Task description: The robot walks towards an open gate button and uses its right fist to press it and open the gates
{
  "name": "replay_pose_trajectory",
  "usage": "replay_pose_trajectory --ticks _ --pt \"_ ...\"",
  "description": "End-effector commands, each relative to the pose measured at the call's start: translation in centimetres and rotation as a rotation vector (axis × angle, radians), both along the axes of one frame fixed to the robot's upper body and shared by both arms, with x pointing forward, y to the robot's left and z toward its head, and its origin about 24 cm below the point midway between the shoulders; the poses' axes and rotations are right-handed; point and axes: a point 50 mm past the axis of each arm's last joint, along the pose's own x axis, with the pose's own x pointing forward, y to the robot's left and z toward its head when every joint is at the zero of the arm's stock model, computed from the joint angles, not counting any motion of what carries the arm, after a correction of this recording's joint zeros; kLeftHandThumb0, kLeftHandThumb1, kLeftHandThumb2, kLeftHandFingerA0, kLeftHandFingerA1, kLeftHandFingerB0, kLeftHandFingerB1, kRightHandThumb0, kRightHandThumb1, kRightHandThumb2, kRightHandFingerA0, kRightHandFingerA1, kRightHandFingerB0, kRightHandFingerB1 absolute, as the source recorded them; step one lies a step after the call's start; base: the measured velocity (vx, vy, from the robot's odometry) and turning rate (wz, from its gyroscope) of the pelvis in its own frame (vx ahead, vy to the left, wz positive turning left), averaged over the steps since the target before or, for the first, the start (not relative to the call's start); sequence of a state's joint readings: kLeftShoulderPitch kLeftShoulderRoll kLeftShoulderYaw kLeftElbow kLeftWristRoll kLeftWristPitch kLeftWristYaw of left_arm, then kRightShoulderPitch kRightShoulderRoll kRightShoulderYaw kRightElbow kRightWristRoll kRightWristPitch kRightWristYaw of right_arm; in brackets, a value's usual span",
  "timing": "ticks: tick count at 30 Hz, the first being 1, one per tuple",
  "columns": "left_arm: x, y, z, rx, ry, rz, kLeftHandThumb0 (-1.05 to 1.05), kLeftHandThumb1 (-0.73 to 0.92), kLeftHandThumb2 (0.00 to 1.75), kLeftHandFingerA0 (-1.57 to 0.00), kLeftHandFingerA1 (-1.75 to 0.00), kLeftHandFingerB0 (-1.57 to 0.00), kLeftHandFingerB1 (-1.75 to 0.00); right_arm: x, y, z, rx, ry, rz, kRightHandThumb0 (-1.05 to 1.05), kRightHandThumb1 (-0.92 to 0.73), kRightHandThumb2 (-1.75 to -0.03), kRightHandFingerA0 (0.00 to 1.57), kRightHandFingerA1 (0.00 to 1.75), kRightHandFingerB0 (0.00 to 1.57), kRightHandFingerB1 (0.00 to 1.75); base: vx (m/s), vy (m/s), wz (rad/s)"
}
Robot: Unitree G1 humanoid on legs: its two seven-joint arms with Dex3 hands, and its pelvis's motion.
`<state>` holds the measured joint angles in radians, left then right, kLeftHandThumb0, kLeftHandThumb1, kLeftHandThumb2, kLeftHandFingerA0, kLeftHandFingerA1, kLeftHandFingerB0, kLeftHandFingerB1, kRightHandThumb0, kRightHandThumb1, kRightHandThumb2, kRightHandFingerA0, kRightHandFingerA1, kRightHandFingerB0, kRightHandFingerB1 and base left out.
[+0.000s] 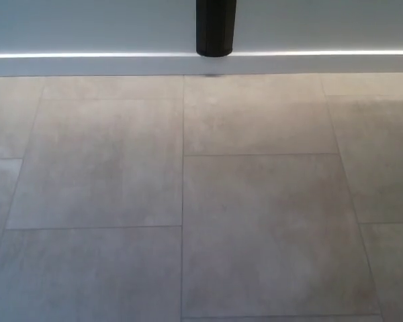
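neither hand showed in the head view, so the state of the fingers could not be told. the gate button was not visible either; it probably sat higher up, out of frame. to do the approach well, the robot should likely walk straight on toward the black post (215,28) and raise its gaze before lifting the right fist. the floor (107,168) was large matte grey tiles with thin joints. along its far edge ran a pale wall (87,27) with a bright strip. the post was smooth and cylindrical.

Grey tiled floor (255,221), black cylindrical post (215,28) at top, lit strip (87,55) along wall base
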<state>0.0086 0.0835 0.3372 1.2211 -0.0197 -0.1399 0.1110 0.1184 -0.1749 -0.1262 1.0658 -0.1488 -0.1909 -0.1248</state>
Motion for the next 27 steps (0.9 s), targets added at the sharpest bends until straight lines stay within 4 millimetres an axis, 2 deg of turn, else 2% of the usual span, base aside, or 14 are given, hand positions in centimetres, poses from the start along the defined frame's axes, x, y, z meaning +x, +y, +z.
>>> replay_pose_trajectory --ticks 1,4,5,8,9,16,17,19,21,22,23,25,26,27 --pt "0.5 1.0 0.8 0.094 -0.119 0.078 -0.10 0.58 0.77 -1.06 -0.94 -1.01 -0.69 0.3 -0.2 0.5 -0.029 -0.124 -0.047 -0.14 -0.63 -0.65 1.06 0.65 0.98 0.54 0.00 0.000 0.00" --pt "0.5 1.0 0.9 0.094 -0.130 0.086 -0.13 0.61 0.73 -1.07 -0.95 -1.00 -0.68 0.3 -0.1 0.5 -0.028 -0.145 -0.053 -0.12 -0.61 -0.67 1.06 0.66 0.98 0.54 0.00 0.000 0.00" --pt "0.5 1.1 0.9 0.090 -0.137 0.097 -0.14 0.62 0.70 -1.09 -0.95 -1.01 -0.64 0.3 -0.1 0.6 -0.037 -0.160 -0.047 -0.17 -0.60 -0.59 1.01 0.63 0.90 0.48 0.00 0.000 0.00" --pt "0.7 1.2 1.0 0.095 -0.143 0.097 -0.11 0.61 0.72 -1.08 -0.90 -0.98 -0.65 0.6 0.0 0.8 -0.061 -0.191 -0.054 -0.17 -0.61 -0.60 1.04 0.63 0.84 0.46 0.00 0.000 0.00" --pt "0.7 1.2 1.0 0.100 -0.149 0.090 -0.11 0.61 0.78 -1.09 -0.89 -0.99 -0.65 0.6 0.0 0.8 -0.071 -0.202 -0.063 -0.18 -0.60 -0.59 1.05 0.66 0.79 0.44 0.00 0.000 0.00" --pt "0.8 1.3 1.2 0.105 -0.178 0.076 -0.14 0.60 0.85 -1.11 -0.90 -1.03 -0.67 0.7 -0.3 1.1 -0.112 -0.216 -0.033 -0.12 -0.64 -0.62 1.03 0.72 0.87 0.48 0.00 0.000 0.00" --pt "0.9 1.4 1.3 0.112 -0.180 0.078 -0.13 0.62 0.85 -1.09 -0.91 -1.02 -0.67 0.7 -0.4 1.1 -0.115 -0.216 -0.032 -0.16 -0.68 -0.61 1.06 0.81 0.91 0.48 0.00 0.000 0.00" --pt "1.0 1.5 1.3 0.118 -0.181 0.080 -0.13 0.62 0.85 -1.09 -0.91 -1.02 -0.67 0.7 -0.5 1.2 -0.118 -0.219 -0.031 -0.16 -0.68 -0.61 1.06 0.81 0.91 0.48 0.00 0.000 0.00" --pt "0.8 1.5 1.3 0.118 -0.182 0.082 -0.13 0.61 0.88 -1.10 -0.93 -1.02 -0.67 0.6 -0.6 1.2 -0.120 -0.219 -0.034 -0.18 -0.69 -0.61 1.07 0.88 0.94 0.48 0.00 0.000 0.00" --pt "0.5 1.7 1.3 0.123 -0.182 0.087 -0.13 0.61 0.87 -1.11 -0.95 -1.02 -0.67 0.4 -0.6 1.2 -0.122 -0.221 -0.035 -0.20 -0.70 -0.62 1.06 1.04 0.97 0.50 0.00 0.000 0.00" --pt "0.2 1.9 1.4 0.131 -0.181 0.091 -0.10 0.58 0.92 -1.12 -1.03 -1.08 -0.73 0.2 -0.6 1.3 -0.129 -0.232 -0.026 -0.22 -0.70 -0.62 1.01 1.24 1.03 0.54 0.00 0.000 0.00" --pt "0.0 2.1 1.4 0.140 -0.179 0.093 -0.10 0.58 0.92 -1.12 -1.03 -1.08 -0.73 0.0 -0.6 1.4 -0.137 -0.247 -0.013 -0.22 -0.70 -0.62 1.01 1.24 1.03 0.54 0.00 0.000 0.00" --pt "0.0 2.1 1.5 0.142 -0.186 0.093 -0.08 0.52 0.99 -1.13 -1.08 -1.11 -0.79 0.1 -0.5 1.4 -0.136 -0.252 -0.009 -0.23 -0.70 -0.63 0.99 1.24 1.04 0.56 0.00 0.000 0.00" --pt "0.0 2.1 1.5 0.143 -0.191 0.093 -0.08 0.52 0.99 -1.13 -1.08 -1.11 -0.79 0.1 -0.5 1.4 -0.136 -0.256 -0.006 -0.23 -0.70 -0.63 0.99 1.24 1.04 0.56 0.00 0.000 0.00"
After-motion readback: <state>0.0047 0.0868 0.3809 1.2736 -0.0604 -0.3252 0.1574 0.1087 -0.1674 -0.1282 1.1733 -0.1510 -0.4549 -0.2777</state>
